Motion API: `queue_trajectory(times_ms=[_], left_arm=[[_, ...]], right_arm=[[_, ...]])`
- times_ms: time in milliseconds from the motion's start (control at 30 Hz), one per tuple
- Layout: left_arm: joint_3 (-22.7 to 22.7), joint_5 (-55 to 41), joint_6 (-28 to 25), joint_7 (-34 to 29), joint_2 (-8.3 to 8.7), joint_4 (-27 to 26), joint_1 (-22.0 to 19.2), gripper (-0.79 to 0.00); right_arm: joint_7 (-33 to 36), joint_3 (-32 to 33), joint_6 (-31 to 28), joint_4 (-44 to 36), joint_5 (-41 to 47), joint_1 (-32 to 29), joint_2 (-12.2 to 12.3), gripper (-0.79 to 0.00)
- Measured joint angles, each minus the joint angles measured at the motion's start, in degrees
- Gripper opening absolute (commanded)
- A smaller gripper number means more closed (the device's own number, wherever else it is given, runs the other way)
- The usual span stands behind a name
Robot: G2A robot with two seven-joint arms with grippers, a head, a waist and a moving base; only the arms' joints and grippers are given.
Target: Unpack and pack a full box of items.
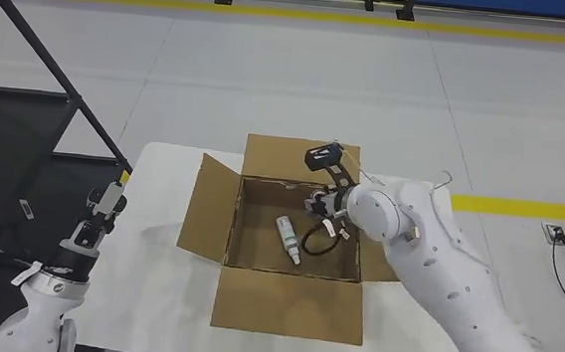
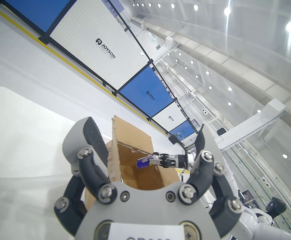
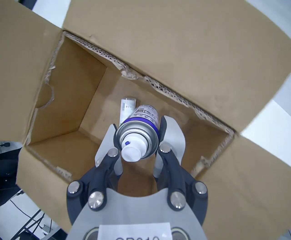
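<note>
Transfer appears incomplete: right pincer point(image 3: 139, 125) clamps a spray can point(image 3: 142, 119) above the box point(image 3: 159, 45) (left pincer point(image 2: 145, 127) spread wide), one tube point(image 3: 126, 109) lying within.

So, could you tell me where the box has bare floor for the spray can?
The box floor is bare on its left side, between the left wall and the white tube lying mid-floor. The right side is crowded: a black cable loop hangs there from the right gripper holding the spray can. The table left of the box is free too.
</note>
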Motion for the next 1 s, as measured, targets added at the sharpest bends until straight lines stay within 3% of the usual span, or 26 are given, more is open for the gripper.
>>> queue_trajectory(times_ms=[100, 233, 400, 500, 600, 800, 1000], left_arm=[[0.0, 0.0, 0.0, 0.0, 0.0, 0.0, 0.0, 0.0], [0.0, 0.0, 0.0, 0.0, 0.0, 0.0, 0.0, 0.0], [0.0, 0.0, 0.0, 0.0, 0.0, 0.0, 0.0, 0.0], [0.0, 0.0, 0.0, 0.0, 0.0, 0.0, 0.0, 0.0], [0.0, 0.0, 0.0, 0.0, 0.0, 0.0, 0.0, 0.0], [0.0, 0.0, 0.0, 0.0, 0.0, 0.0, 0.0, 0.0], [0.0, 0.0, 0.0, 0.0, 0.0, 0.0, 0.0, 0.0]], right_arm=[[2.5, 10.9, 1.7, -14.9, -3.8, -10.1, 3.1, -0.785], [0.2, 24.1, 5.9, -26.9, -4.8, -21.3, 5.0, -0.785], [-6.8, 39.6, 9.7, -26.8, -0.1, -31.0, 5.9, -0.785], [-7.4, 44.5, 8.4, -22.5, 1.9, -33.0, 6.2, -0.785], [-5.4, 44.7, 6.5, -16.1, 2.1, -32.0, 6.5, -0.785], [-1.4, 37.6, 2.4, -0.9, -3.6, -25.0, 6.8, -0.785], [0.9, 32.6, 2.9, 9.1, -7.1, -19.1, 6.7, -0.785]])
